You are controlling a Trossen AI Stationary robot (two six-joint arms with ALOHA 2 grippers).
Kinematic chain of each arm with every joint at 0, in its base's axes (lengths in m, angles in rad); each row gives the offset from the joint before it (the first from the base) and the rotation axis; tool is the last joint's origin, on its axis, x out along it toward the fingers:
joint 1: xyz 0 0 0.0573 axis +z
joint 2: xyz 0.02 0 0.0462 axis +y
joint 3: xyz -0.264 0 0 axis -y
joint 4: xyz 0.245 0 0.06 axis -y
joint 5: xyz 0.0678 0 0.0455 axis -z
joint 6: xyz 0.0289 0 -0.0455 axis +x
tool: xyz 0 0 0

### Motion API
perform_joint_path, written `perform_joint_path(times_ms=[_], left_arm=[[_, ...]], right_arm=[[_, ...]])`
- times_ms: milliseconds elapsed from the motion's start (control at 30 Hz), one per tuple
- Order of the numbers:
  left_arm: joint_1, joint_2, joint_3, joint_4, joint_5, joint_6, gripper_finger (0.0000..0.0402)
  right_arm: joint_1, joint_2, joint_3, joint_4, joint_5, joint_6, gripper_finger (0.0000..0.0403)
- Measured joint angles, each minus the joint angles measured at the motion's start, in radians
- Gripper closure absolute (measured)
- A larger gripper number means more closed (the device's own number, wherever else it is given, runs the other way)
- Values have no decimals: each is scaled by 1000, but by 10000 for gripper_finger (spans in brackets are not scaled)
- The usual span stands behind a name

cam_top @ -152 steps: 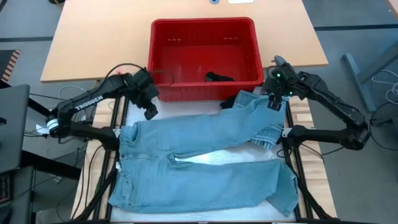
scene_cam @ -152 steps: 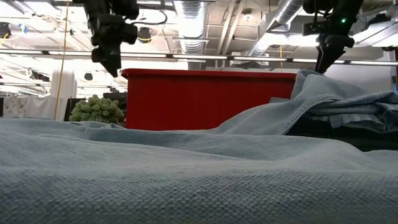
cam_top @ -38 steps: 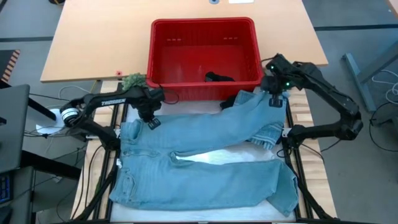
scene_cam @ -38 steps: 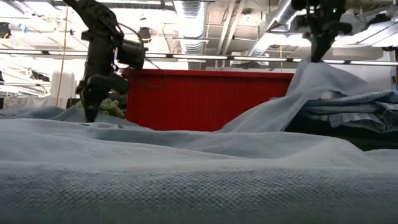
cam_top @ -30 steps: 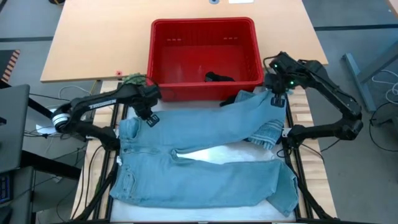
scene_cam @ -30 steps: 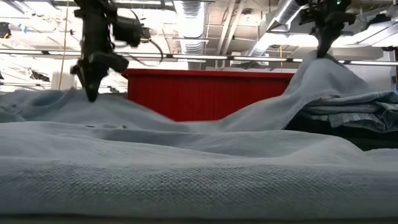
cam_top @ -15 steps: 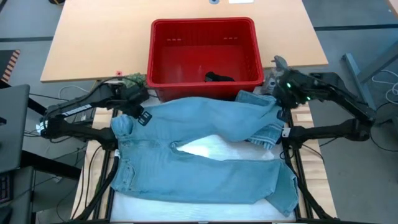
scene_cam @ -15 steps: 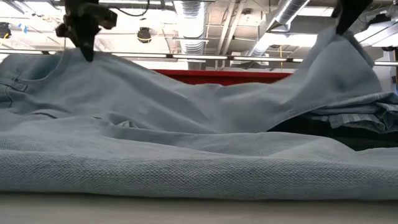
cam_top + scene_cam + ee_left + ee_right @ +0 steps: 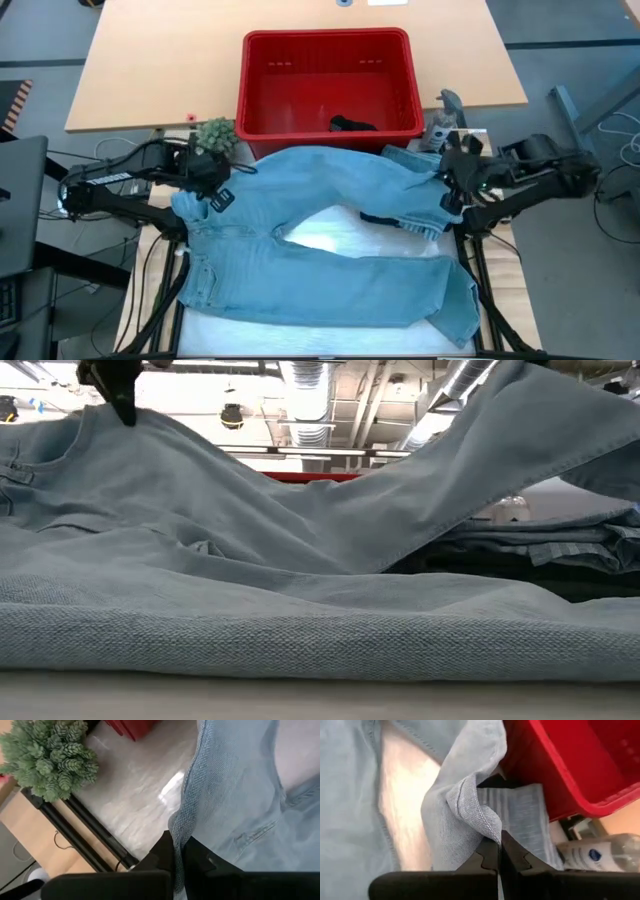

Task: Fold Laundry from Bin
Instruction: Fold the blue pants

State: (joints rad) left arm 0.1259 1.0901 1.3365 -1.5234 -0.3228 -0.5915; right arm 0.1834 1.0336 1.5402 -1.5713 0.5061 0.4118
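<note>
Behind the jeans [image 9: 330, 240], at the table's far side, stands the bin [image 9: 328, 82], almost emptied; we see only 1 small dark piece [image 9: 352, 125] left on its floor. By our reading the fold is in its first half: 1 leg lies flat on the table, the other hangs raised between both arms, not yet laid over. Our left gripper [image 9: 205, 183] is clamped on the waistband edge beside the plant [image 9: 214, 134]. Our right gripper [image 9: 452, 181] is pinched on that leg's hem, above the striped cloth [image 9: 520, 817] and near the bin's right corner. Folding this pair and the dark piece remain.
</note>
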Motion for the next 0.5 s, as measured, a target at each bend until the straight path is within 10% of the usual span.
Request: perform_joint_path(times_ms=[500], left_arm=[[-296, 23, 28, -48, -130, -244, 401]], right_arm=[[378, 130, 0, 0, 112, 351, 381]])
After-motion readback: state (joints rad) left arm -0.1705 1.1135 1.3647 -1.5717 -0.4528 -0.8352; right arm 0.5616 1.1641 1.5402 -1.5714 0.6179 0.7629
